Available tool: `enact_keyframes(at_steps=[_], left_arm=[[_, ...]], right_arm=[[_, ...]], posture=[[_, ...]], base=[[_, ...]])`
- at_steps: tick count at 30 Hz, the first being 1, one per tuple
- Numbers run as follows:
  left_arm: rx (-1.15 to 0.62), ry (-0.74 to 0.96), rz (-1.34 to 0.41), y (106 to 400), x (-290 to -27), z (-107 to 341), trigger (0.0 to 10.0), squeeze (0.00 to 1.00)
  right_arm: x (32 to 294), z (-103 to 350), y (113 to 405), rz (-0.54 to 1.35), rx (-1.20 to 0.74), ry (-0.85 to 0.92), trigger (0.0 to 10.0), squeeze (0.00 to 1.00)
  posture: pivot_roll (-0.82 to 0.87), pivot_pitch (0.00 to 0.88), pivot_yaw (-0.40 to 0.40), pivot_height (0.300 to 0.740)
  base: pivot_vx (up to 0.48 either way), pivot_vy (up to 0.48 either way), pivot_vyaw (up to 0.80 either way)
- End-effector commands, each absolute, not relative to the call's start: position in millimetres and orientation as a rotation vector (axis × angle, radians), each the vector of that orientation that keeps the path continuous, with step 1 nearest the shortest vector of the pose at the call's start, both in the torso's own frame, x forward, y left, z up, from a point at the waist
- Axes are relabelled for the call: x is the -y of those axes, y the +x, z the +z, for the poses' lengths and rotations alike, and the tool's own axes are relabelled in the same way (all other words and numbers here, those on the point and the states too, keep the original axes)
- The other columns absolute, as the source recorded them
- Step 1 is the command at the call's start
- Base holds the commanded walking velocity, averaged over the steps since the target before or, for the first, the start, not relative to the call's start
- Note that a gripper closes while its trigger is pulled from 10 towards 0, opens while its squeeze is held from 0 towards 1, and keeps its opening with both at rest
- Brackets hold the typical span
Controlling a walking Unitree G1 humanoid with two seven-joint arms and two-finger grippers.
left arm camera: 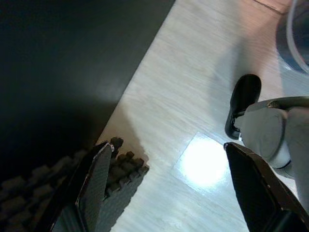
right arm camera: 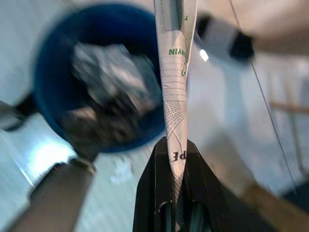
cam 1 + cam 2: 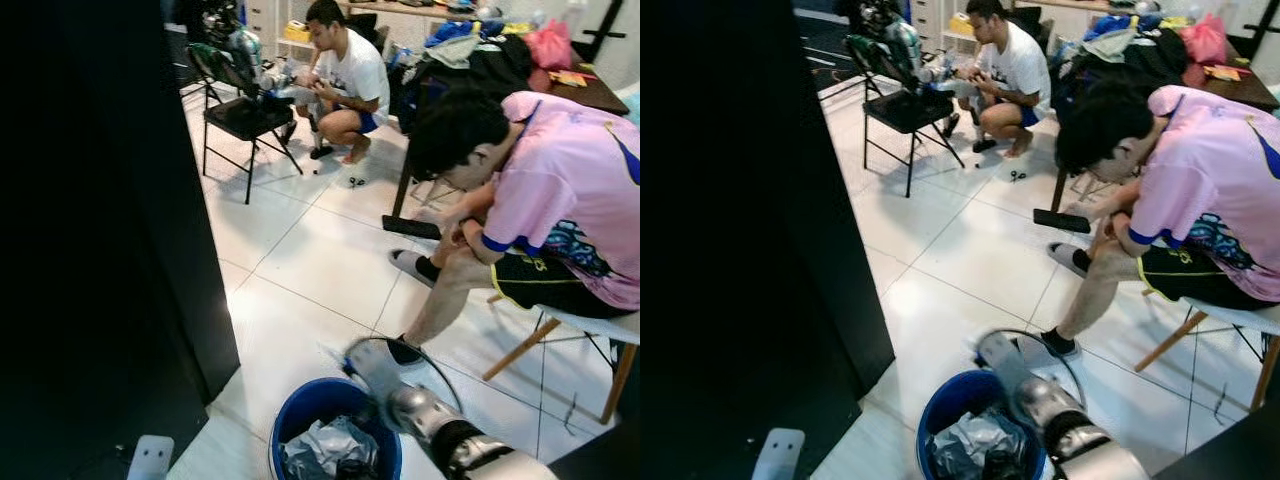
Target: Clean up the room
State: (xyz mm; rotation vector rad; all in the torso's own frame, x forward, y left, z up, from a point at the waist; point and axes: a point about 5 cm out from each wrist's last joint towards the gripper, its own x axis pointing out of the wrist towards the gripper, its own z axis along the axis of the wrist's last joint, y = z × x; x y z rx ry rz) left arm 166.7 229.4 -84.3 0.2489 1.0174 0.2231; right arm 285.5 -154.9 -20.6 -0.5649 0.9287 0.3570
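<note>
Bin (image 3: 290, 420) on floor before the robot, likely crumpled trash (image 3: 325, 445) in it, seated person (image 3: 540, 200) right, chair (image 3: 245, 115) far behind.

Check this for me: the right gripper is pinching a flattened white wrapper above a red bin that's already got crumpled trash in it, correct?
Not quite: the bin is blue, not red, as the right wrist view and both eye views show. The rest stands: the right gripper pinches a flattened white wrapper above it, with crumpled trash inside.

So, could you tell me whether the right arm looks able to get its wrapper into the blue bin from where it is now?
Probably yes. The right claw is shut on the wrapper just beside the blue bin, whose mouth is open, with crumpled rubbish inside but room at the top, and nothing lies between them.
</note>
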Motion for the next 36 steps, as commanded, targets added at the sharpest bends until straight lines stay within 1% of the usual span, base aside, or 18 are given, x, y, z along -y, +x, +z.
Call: enact_keyframes(at_steps=[1,7,9,10,11,12,13,20,24,27,28,29,30,31,33,34,35,36], left_arm=[[-1.024,0.250,0.207,164,-226,-86,10.0,0.00],[-1.038,0.255,0.205,155,-226,-90,10.0,0.00],[-1.044,0.257,0.208,152,-228,-90,10.0,0.00],[-1.048,0.259,0.212,149,-229,-91,10.0,0.00],[-1.048,0.259,0.212,149,-229,-91,10.0,0.00],[-1.051,0.260,0.215,148,-230,-92,10.0,0.00],[-1.054,0.262,0.217,146,-231,-92,10.0,0.00],[-1.057,0.263,0.218,144,-232,-92,10.0,0.00],[-1.055,0.271,0.204,146,-230,-92,10.0,0.00],[-1.040,0.269,0.182,153,-227,-90,10.0,0.00],[-1.040,0.269,0.182,153,-227,-90,10.0,0.00],[-1.035,0.268,0.172,156,-225,-90,10.0,0.00],[-1.035,0.268,0.172,156,-225,-90,10.0,0.00],[-1.044,0.260,0.167,158,-223,-89,10.0,0.00],[-1.044,0.260,0.167,158,-223,-89,10.0,0.00],[-1.052,0.252,0.159,159,-220,-90,10.0,0.00],[-1.052,0.252,0.159,159,-220,-90,10.0,0.00],[-1.061,0.241,0.150,160,-217,-91,10.0,0.00]], right_arm=[[153,-25,280,0.354,-0.957,-0.558,10.0,0.00],[159,-29,276,0.331,-0.976,-0.603,10.0,0.00],[160,-29,276,0.309,-0.972,-0.590,10.0,0.00],[159,-29,276,0.288,-0.962,-0.561,10.0,0.51],[159,-29,276,0.288,-0.962,-0.561,10.0,0.51],[158,-29,276,0.276,-0.963,-0.540,10.0,0.83],[158,-30,275,0.259,-0.965,-0.525,10.0,1.00],[157,-29,276,0.237,-0.957,-0.505,10.0,1.00],[159,-25,281,0.188,-0.914,-0.452,10.0,1.00],[174,-19,287,0.117,-0.869,-0.408,10.0,1.00],[174,-19,287,0.117,-0.869,-0.408,10.0,1.00],[182,-19,286,0.093,-0.864,-0.379,10.0,0.36],[182,-19,286,0.093,-0.864,-0.379,10.0,0.36],[198,-21,281,0.025,-0.872,-0.310,10.0,0.00],[198,-21,281,0.025,-0.872,-0.310,10.0,0.00],[209,-25,273,-0.021,-0.886,-0.265,10.0,0.00],[209,-25,273,-0.021,-0.886,-0.265,10.0,0.00],[225,-38,252,-0.094,-0.936,-0.199,10.0,0.00]], posture=[[-0.06,0.107,-0.086,0.740],[-0.03,0.133,-0.099,0.740],[-0.02,0.140,-0.101,0.740],[-0.02,0.146,-0.102,0.740],[-0.02,0.146,-0.102,0.740],[-0.02,0.148,-0.102,0.740],[-0.01,0.154,-0.101,0.740],[-0.01,0.159,-0.095,0.740],[-0.03,0.154,-0.083,0.740],[-0.05,0.141,-0.078,0.740],[-0.05,0.141,-0.078,0.740],[-0.05,0.135,-0.077,0.740],[-0.05,0.135,-0.077,0.740],[-0.06,0.123,-0.075,0.740],[-0.06,0.123,-0.075,0.740],[-0.07,0.114,-0.074,0.740],[-0.07,0.114,-0.074,0.740],[-0.08,0.105,-0.071,0.740]], base=[[0.000,0.000,0.00],[0.000,0.000,0.00],[0.000,0.000,0.00],[0.000,0.000,0.00],[0.000,0.000,0.00],[0.000,0.000,0.00],[0.000,0.000,0.00],[0.000,0.000,0.00],[0.000,0.000,0.00],[0.000,0.000,0.00],[0.000,0.000,0.00],[0.000,0.000,0.00],[0.000,0.000,0.00],[0.000,0.000,0.00],[0.000,0.000,0.00],[-0.401,0.000,0.00],[-0.401,0.000,0.00],[-0.480,0.000,0.00]])
